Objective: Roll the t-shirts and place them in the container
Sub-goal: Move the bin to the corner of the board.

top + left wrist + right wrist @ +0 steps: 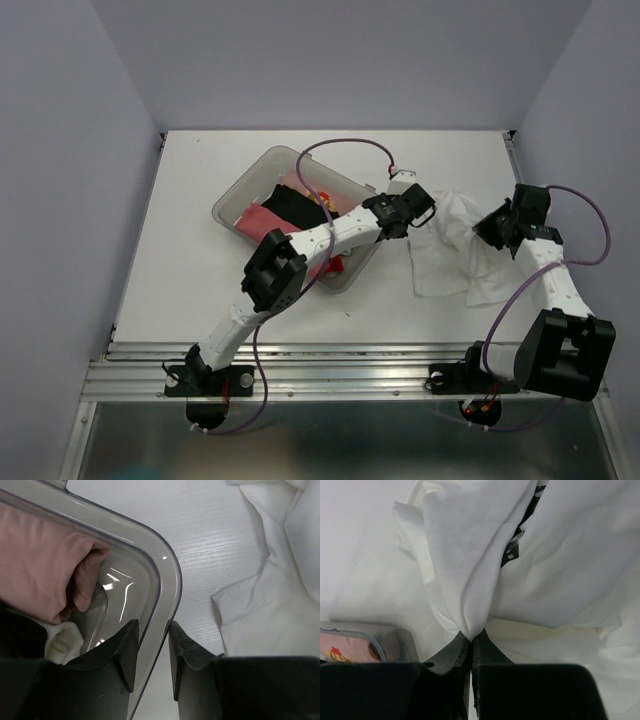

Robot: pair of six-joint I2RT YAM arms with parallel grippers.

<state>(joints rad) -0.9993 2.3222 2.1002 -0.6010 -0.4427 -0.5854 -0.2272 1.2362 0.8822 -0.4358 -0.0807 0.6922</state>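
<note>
Left gripper (pixel 152 647), half closed, clamps the clear tub (pixel 169 580) by its rim between 2 fingers, probably to steady it. A salmon-pink t-shirt (pixel 40 565) sits inside. Right gripper (pixel 471 641), fully closed, pinches a fold of the white t-shirt (pixel 465 555). The shirt's bunched length runs away from that claw, neck label (pixel 512 552) beyond the pinch.

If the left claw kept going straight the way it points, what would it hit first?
The clear tub: its wall already stands between the left gripper's fingers, so going on would push the rim deeper into the jaws. Depth beyond is unclear.
</note>
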